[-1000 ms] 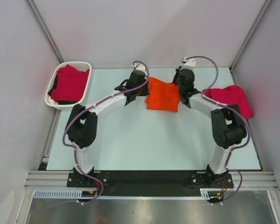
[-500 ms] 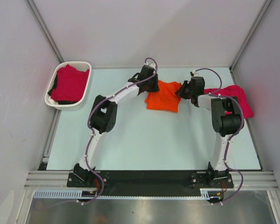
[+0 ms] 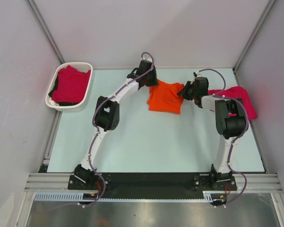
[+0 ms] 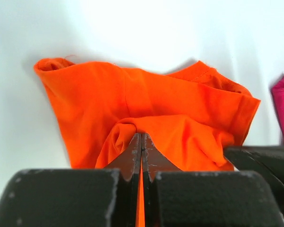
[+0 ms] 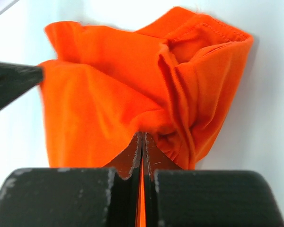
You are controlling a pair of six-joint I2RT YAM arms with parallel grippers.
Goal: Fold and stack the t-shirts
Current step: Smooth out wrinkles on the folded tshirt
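A bright orange t-shirt (image 3: pixel 165 96) lies bunched at the table's far middle. My left gripper (image 3: pixel 151 85) is shut on its far left corner, with orange cloth pinched between the fingertips (image 4: pixel 141 137). My right gripper (image 3: pixel 184 91) is shut on its far right corner; the cloth (image 5: pixel 132 94) rises from its closed tips (image 5: pixel 142 136). A crimson-pink t-shirt (image 3: pixel 234 98) lies crumpled at the right edge, partly behind the right arm. Another crimson-pink t-shirt (image 3: pixel 70 85) fills the white basket (image 3: pixel 87 87) at far left.
The grey enclosure walls stand close on the left, right and back. The black base rail (image 3: pixel 151 182) with both arm mounts runs along the near edge. The right arm's elbow (image 3: pixel 231 124) stands over the table's right side.
Both grippers have moved down with the shirt's far edge, the left one moving back. The orange shirt's far edge has been lowered and stretched between them.
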